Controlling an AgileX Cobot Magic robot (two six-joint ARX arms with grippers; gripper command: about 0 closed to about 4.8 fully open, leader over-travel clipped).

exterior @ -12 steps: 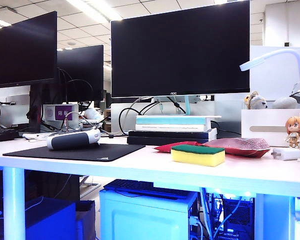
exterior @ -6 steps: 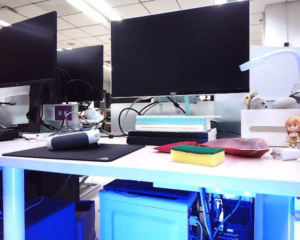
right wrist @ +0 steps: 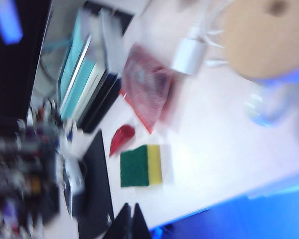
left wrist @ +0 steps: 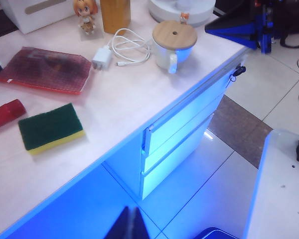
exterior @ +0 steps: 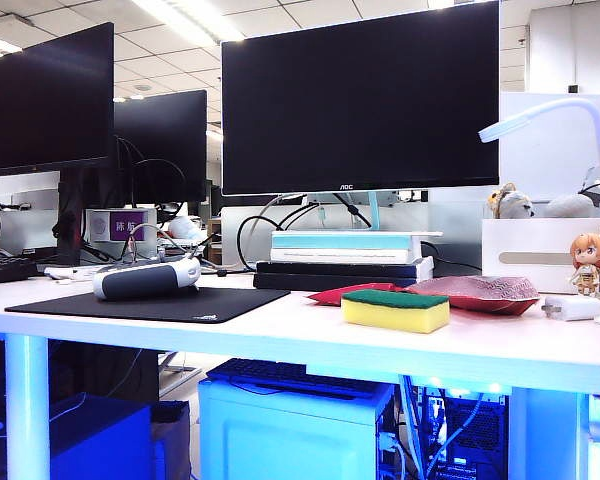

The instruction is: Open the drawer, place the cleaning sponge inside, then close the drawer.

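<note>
The cleaning sponge [exterior: 395, 310], yellow foam with a dark green top, lies flat on the white desk in front of the red packets. It also shows in the left wrist view [left wrist: 51, 128] and, blurred, in the right wrist view [right wrist: 141, 166]. A drawer stack [left wrist: 182, 127] hangs under the desk's end, and its fronts look closed. My left gripper [left wrist: 131, 211] is shut and empty, out over the floor in front of the desk edge. My right gripper [right wrist: 131, 208] is shut and empty, above the desk's front edge, apart from the sponge. Neither arm shows in the exterior view.
A large red packet [left wrist: 42, 69] and a small one [left wrist: 5, 113] lie behind the sponge. A figurine [left wrist: 84, 12], a charger with cable [left wrist: 102, 57] and a lidded cup [left wrist: 174, 40] stand above the drawers. A black mat [exterior: 150, 303], books [exterior: 345, 255] and a monitor [exterior: 360, 100] fill the desk.
</note>
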